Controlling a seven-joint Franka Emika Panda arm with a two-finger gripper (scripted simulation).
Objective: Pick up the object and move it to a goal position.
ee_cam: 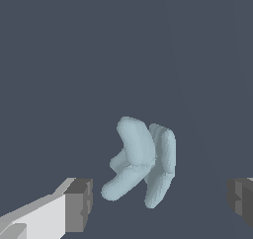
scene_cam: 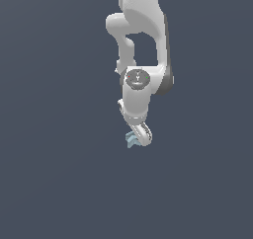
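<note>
Wrist view showed the gripper (ee_cam: 158, 203) spread wide with the object (ee_cam: 141, 161) lying between its fingers (ee_cam: 79, 203) but untouched, so I feared the lumpy piece might squirt sideways on closing.

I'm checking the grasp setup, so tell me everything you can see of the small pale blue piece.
The object is a small pale blue-grey lumpy piece of rounded, bent lobes forming two chevron-like limbs side by side, matte and plastic-looking. It lies on the plain dark grey floor. In the wrist view it sits between the open pincer fingers, nearer one dark pad, touching neither. In the exterior view it peeks out beside the pincer tip, partly hidden by it.
</note>
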